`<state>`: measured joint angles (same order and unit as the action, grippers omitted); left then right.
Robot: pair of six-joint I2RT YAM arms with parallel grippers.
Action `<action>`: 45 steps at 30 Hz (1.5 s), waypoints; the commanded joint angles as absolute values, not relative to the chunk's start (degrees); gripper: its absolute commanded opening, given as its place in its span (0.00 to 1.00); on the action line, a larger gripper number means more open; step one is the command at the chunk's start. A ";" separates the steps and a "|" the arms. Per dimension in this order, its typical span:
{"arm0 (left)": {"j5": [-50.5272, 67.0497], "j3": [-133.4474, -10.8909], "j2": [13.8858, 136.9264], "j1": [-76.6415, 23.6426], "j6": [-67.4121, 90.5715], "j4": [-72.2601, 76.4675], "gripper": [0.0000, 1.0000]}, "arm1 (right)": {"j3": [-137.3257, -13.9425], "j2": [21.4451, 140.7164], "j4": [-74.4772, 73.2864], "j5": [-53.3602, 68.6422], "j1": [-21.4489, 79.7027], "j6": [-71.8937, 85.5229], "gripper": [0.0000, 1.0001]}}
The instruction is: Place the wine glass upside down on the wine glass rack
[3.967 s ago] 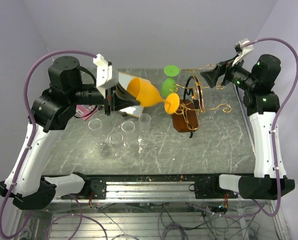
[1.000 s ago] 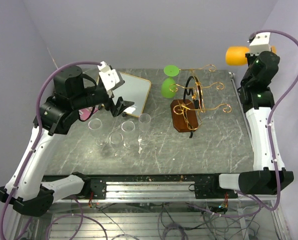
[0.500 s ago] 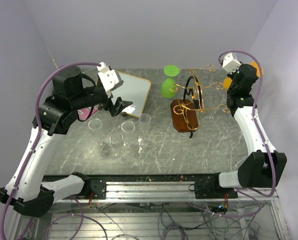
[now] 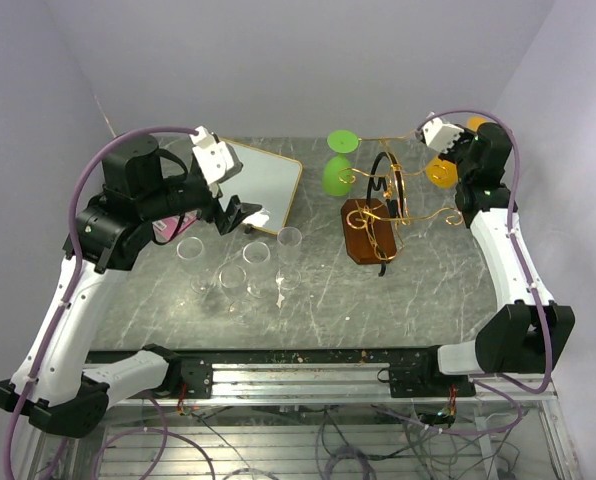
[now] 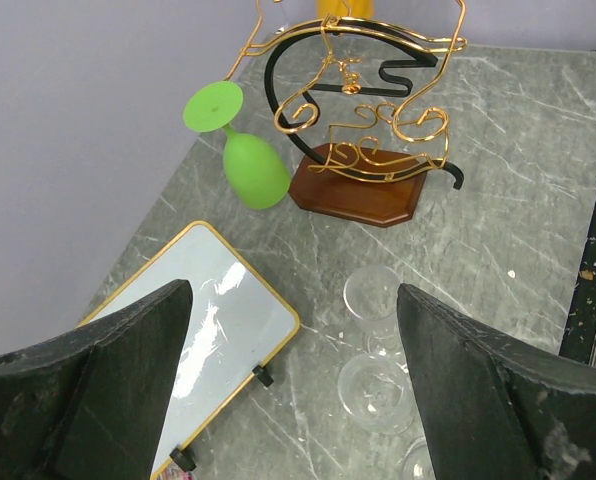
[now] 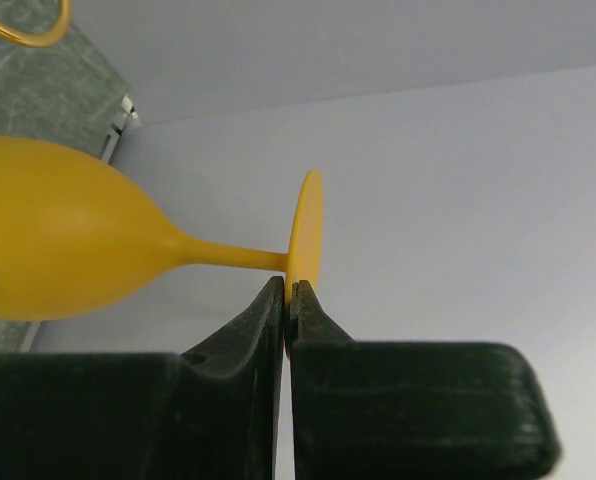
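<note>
The wine glass (image 6: 68,245) looks like smooth, opaque orange-yellow plastic with a soft sheen, and the green glass (image 5: 253,170) has the same finish. The wine glass rack (image 5: 363,188) is thin, shiny gold wire on a glossy brown wooden base. The table (image 4: 428,290) looks like grey, white-veined stone, and the clear glasses (image 5: 370,292) are transparent and glossy.

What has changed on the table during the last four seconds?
The orange wine glass passed from the left tool, now open and pulled back left, to the right tool, which grips its foot and brought it beside the wine glass rack. The green glass, clear glasses and white board stayed put.
</note>
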<state>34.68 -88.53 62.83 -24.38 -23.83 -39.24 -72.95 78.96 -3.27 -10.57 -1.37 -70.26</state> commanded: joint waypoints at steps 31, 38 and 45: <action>38.22 -86.62 60.91 -22.37 -25.12 -37.96 0.93 | -85.32 86.13 -22.35 12.56 1.96 -81.26 0.00; 38.50 -87.19 61.10 -21.98 -25.18 -38.14 0.93 | -86.13 88.19 -20.74 11.87 3.47 -80.98 0.00; 38.65 -87.18 61.26 -21.58 -25.21 -38.14 0.93 | -86.63 90.06 -17.65 9.81 4.81 -80.25 0.00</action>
